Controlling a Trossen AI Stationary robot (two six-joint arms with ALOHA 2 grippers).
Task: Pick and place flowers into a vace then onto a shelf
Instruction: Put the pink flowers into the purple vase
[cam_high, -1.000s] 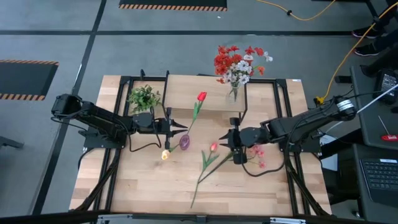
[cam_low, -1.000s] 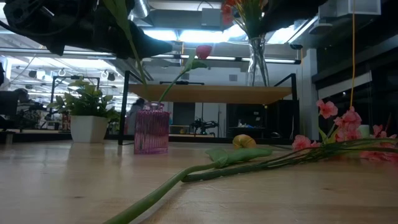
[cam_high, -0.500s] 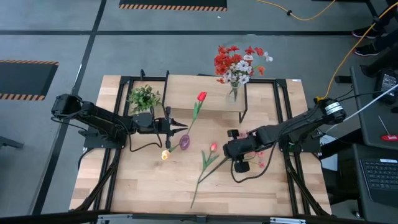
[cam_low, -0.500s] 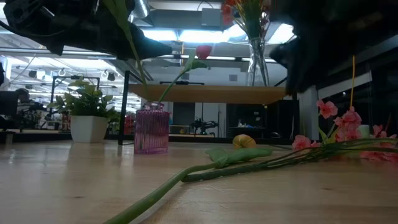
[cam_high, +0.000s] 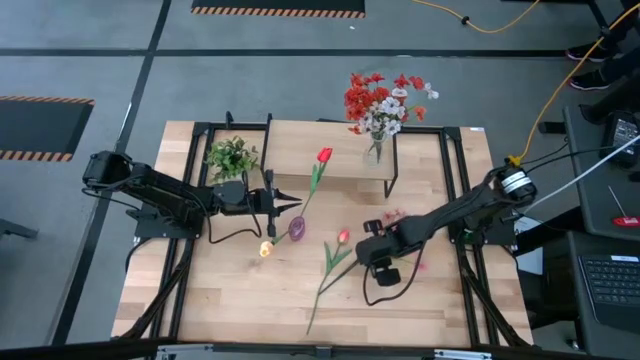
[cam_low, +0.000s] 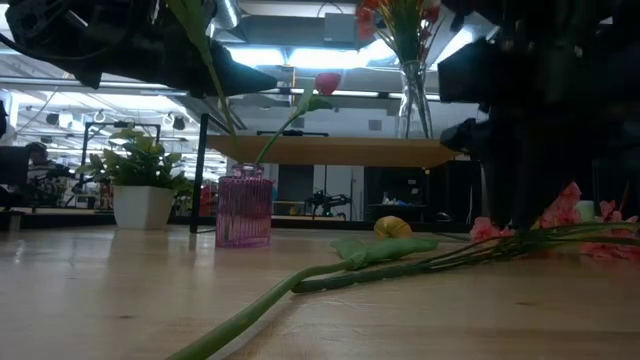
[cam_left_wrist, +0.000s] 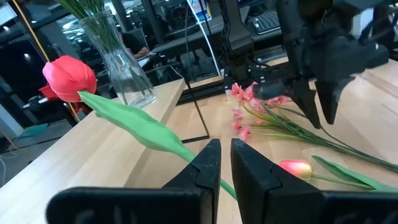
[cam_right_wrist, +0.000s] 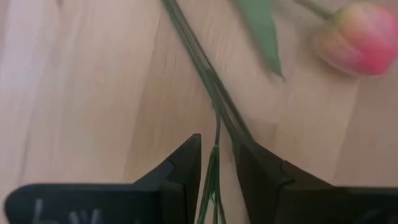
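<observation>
Flowers lie across the picture's centre in the high view: a red tulip (cam_high: 324, 156) leans out of a purple vase (cam_high: 297, 229) at centre-left, its stem just beyond the left gripper (cam_high: 291, 206), fingers nearly together. The left wrist view shows that stem crossing behind the fingers (cam_left_wrist: 208, 163). At centre-right, the right gripper (cam_high: 372, 250) hangs over a pink spray (cam_low: 560, 222); the right wrist view shows thin green stems (cam_right_wrist: 214, 112) between its partly spread fingers. A pink tulip (cam_high: 343, 237) lies alongside.
</observation>
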